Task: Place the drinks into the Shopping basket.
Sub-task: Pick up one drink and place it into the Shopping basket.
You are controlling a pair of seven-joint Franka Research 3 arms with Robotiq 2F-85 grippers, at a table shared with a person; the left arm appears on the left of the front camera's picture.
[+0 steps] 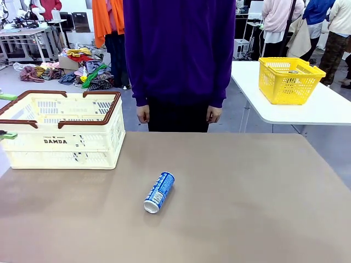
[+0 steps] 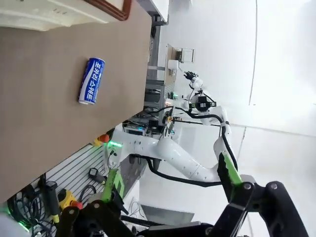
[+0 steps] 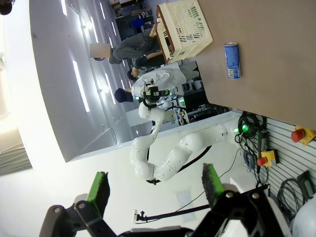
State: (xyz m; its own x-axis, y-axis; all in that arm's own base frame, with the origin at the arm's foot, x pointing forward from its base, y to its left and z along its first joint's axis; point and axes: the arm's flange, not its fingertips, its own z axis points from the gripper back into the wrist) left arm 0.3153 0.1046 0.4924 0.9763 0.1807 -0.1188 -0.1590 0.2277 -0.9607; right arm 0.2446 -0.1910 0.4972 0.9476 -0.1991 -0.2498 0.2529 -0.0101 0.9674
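Left gripper [image 2: 173, 197] and right gripper [image 3: 155, 197] each show green pads spread wide, holding nothing. On the brown tabletop [image 1: 247, 208] the blue Pocari Sweat can [image 1: 159, 192] lies on its side, apart from the cream DAMDA shopping basket [image 1: 55, 150] at far left. A person in a purple top [image 1: 178, 55] stands behind the table. Beyond, a yellow basket [image 1: 288, 85] sits on a white table [image 1: 323, 109].

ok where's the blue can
Front view: the blue can lies on its side on the table, right of the basket and nearer the robot.
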